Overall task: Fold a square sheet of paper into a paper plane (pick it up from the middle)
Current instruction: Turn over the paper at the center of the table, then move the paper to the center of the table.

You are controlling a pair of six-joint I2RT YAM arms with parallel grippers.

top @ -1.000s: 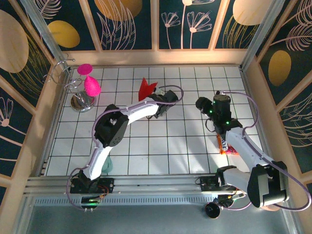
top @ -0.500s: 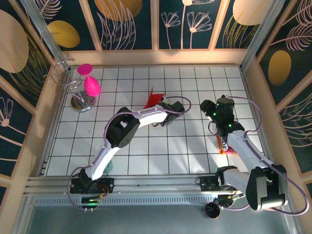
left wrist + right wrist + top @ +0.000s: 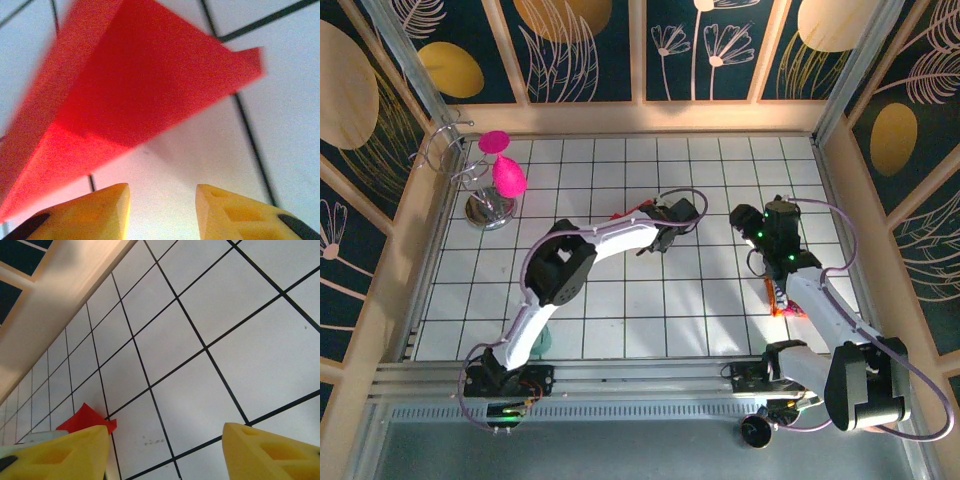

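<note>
Left wrist view: I read the left gripper [image 3: 161,212] spread and empty. The paper plane [image 3: 135,85], aloft a second ago, rests mid-table just beyond it. Right gripper [image 3: 165,450] spread too. Likely released; task unfinished.

No words to read
The small orange packet [image 3: 786,302] lying on the white tiled tabletop [image 3: 650,300] has some print on it, but it is too tiny and blurry to make out any letters or numbers.
</note>
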